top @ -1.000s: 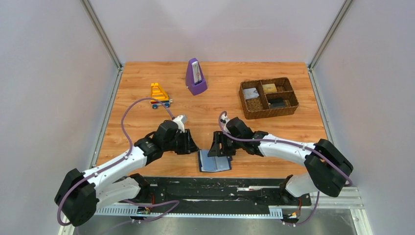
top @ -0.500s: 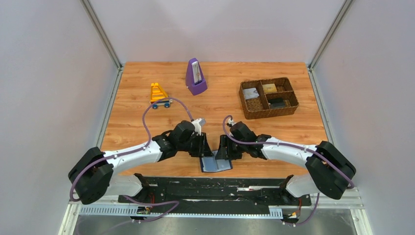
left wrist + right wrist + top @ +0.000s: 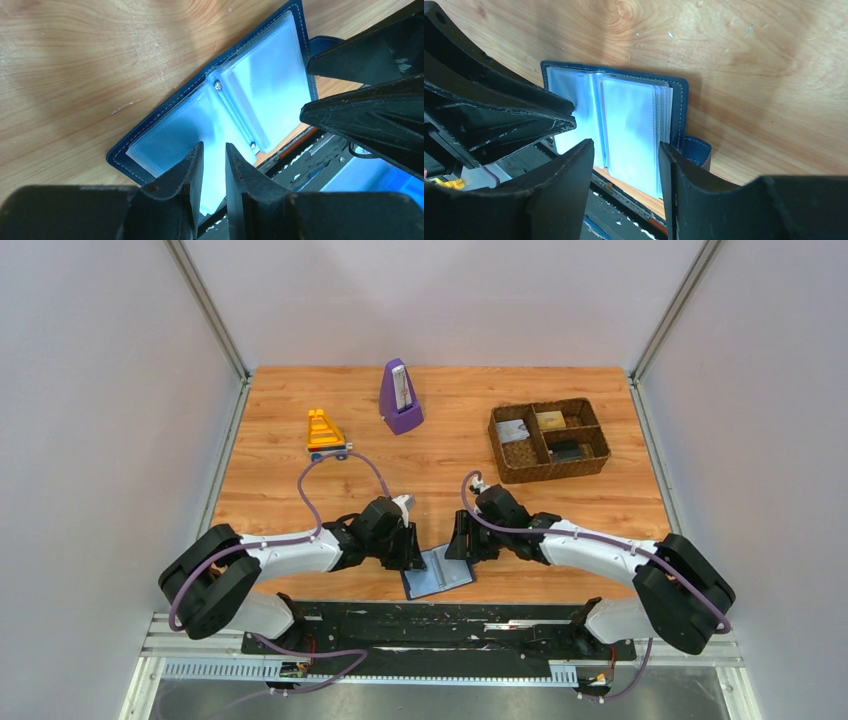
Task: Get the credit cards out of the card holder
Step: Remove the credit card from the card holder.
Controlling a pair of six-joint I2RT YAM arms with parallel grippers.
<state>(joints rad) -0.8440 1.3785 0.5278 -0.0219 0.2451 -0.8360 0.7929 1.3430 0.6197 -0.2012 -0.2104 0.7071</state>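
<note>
The card holder (image 3: pixel 438 577) lies open at the table's near edge, with a dark cover and pale blue sleeve pages, and is slightly turned. It also shows in the left wrist view (image 3: pixel 260 90) and the right wrist view (image 3: pixel 634 120). No credit card shows in its sleeves. My left gripper (image 3: pixel 413 554) hovers at its left page (image 3: pixel 214 148), jaws a narrow gap apart with nothing between them. My right gripper (image 3: pixel 459 550) is half open over its right page (image 3: pixel 626 146). A dark card (image 3: pixel 566 451) lies in the basket.
A brown woven basket (image 3: pixel 548 465) stands at the back right and also holds a whitish card (image 3: pixel 514 430) and a gold-tan card (image 3: pixel 550 420). A purple metronome (image 3: pixel 399 397) and a yellow toy (image 3: pixel 325 433) stand further back. The table edge runs just under the holder.
My left gripper has moved right and nearer, onto the holder's left side. My right gripper has shifted slightly right. The holder has turned a little and slid towards the edge.
</note>
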